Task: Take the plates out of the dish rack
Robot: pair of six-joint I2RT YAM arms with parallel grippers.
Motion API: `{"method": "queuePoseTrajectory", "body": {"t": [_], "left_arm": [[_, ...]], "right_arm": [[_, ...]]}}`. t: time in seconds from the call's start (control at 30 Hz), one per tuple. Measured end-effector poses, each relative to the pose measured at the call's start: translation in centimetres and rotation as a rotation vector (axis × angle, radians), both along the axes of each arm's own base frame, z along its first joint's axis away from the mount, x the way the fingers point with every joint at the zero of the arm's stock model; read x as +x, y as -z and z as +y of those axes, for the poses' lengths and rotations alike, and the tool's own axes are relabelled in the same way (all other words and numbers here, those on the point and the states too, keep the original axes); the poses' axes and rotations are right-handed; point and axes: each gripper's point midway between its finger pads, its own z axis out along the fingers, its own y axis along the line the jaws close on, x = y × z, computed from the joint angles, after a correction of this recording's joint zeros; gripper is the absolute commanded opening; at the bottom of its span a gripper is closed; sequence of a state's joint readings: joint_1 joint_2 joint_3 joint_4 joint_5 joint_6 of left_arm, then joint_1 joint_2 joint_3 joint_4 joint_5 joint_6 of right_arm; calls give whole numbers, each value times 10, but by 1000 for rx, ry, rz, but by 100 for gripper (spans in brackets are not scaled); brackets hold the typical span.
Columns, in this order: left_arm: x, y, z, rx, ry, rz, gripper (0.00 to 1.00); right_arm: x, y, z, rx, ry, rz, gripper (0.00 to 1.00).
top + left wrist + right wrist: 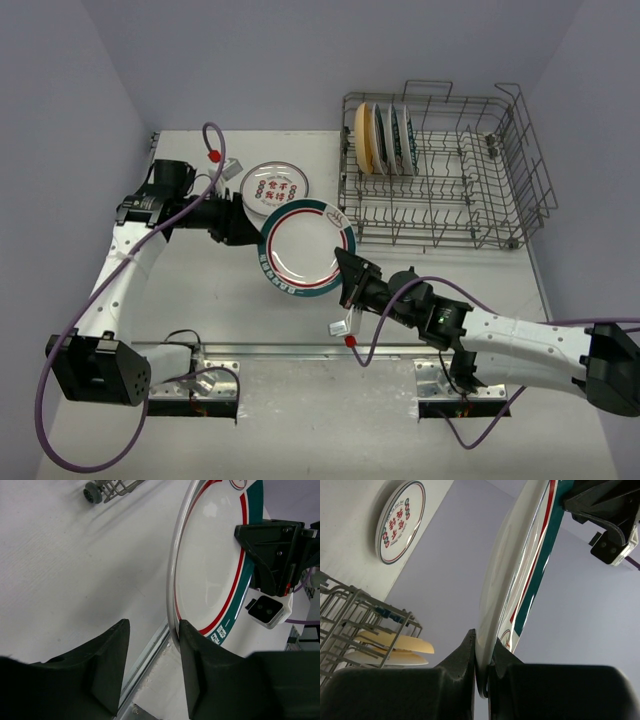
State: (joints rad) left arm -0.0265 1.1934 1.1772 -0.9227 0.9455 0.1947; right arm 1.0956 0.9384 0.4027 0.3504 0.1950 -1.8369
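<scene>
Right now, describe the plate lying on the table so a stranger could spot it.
Start at the dish rack on the table's far right, then look left. The lying plate sits just beyond the held plate in the right gripper. Only it shows red characters in its centre.

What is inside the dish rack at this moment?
Plates stand on edge at the left end, in the top view, of the dish rack: a tan-yellow plate leftmost, white green-rimmed plates beside it. They overlap, so their exact number cannot be counted.
</scene>
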Motion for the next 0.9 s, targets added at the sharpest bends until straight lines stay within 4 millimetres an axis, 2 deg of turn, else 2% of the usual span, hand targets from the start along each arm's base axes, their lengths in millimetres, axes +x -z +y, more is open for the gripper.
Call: {"method": "queuePoseTrajectory", "body": {"t": [0.1,0.3,0.6,0.73,0.8,0.9], "left_arm": [[-2,1,-3,-6,24,2,16],[1,12,-2,10,29,25,9],[2,35,0,31,39,82,11],[3,40,0,34,46,92,19],[3,42,0,33,51,99,27],[3,45,-1,30,56,111,26]], "right_arm": [[0,2,5,-4,-14,-6,0],[0,17,18,-34,-40,4,0],[1,32,22,-69,-44,26,0],[1,35,23,-74,-44,33,0],[1,34,24,-67,-46,33,0],[1,32,26,-57,-51,31,0]]}}
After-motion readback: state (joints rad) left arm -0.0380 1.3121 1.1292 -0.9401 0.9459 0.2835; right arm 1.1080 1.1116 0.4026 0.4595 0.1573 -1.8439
